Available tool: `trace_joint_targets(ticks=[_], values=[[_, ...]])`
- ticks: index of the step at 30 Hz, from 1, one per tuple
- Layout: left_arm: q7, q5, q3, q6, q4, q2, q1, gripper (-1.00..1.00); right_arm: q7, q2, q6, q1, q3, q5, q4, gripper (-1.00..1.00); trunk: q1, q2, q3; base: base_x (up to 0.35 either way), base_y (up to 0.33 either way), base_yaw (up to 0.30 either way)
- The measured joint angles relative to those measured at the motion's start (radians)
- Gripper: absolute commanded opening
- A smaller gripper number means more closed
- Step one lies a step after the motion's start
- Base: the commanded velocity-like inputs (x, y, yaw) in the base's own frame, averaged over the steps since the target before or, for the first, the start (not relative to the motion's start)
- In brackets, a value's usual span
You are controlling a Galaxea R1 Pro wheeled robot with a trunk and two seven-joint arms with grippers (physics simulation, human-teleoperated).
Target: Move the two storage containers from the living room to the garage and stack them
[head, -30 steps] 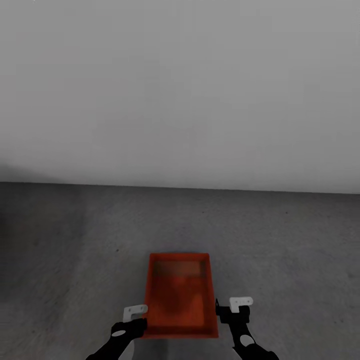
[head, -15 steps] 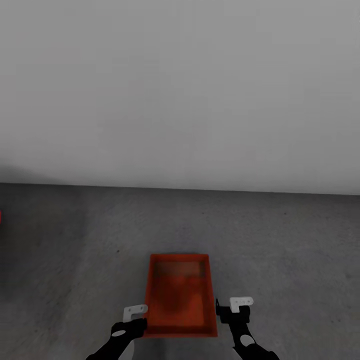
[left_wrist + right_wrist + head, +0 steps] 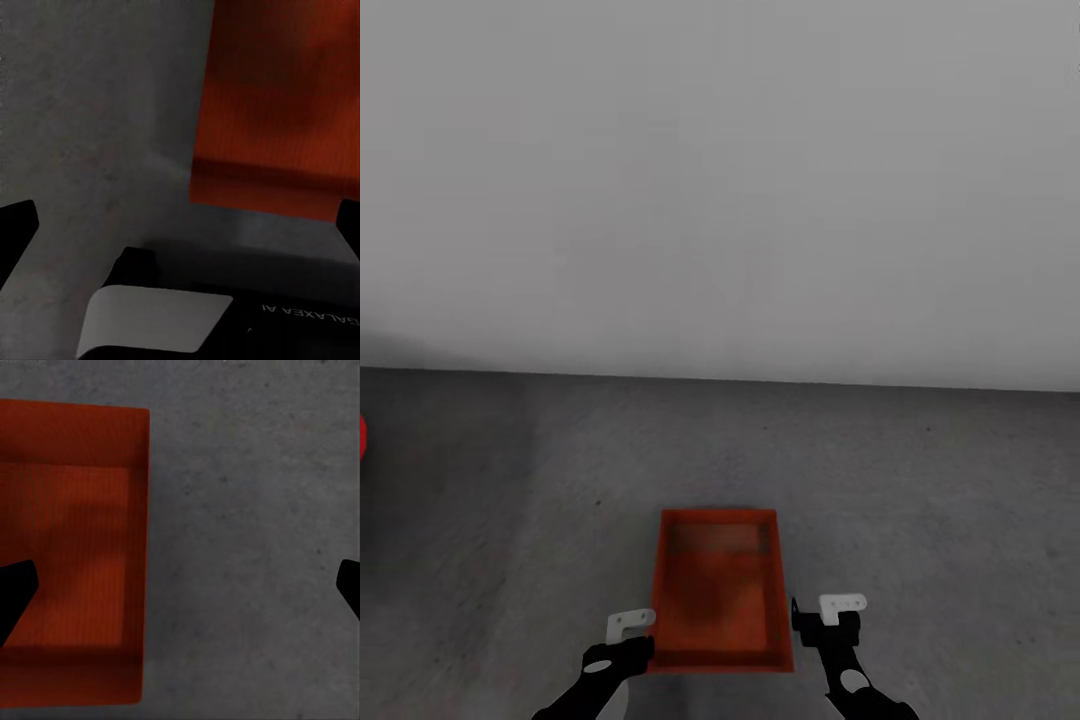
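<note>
Container (image 3: pixel 722 585) sits on floor (image 3: pixel 920 480) between two spread-open tools — left (image 3: pixel 180 221), right (image 3: pixel 180 581) — wrist housing lettered "GALAXEA".

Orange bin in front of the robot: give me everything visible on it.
The storage container is an orange-red, rectangular, open-top bin with plain flat walls, plastic-looking, with nothing visible inside. It sits upright on the dark grey concrete floor, long side running away from the robot, short of the white wall. The left gripper and right gripper flank its near end, both open, and neither visibly touches it. Both wrist views show it seemingly from above, resting on the floor. Whether a second bin sits nested under it cannot be told.
</note>
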Motion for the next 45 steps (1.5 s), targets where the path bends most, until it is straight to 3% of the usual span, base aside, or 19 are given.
trace_joint_targets(ticks=[14, 34, 45], values=[[0.0, 0.0, 0.0, 0.0, 0.0, 0.0, 0.0, 1.0, 0.0, 0.0, -0.007, 0.0, 0.0, 0.0, 0.0, 1.0, -0.054, 0.098, 0.044, 0.0, 0.0, 0.0], [0.001, -0.001, 0.0, 0.0, 0.0, -0.001, 0.0, 1.0, 0.002, 0.0, -0.014, 0.0, 0.0, 0.0, 0.0, 1.0, -0.054, 0.098, 0.044, -0.003, 0.001, 0.0], [0.002, -0.003, 0.0, -0.001, 0.001, -0.003, 0.0, 1.0, 0.001, 0.001, -0.014, 0.0, 0.0, 0.0, 0.0, 1.0, -0.053, 0.098, 0.044, -0.225, 0.095, 0.0]])
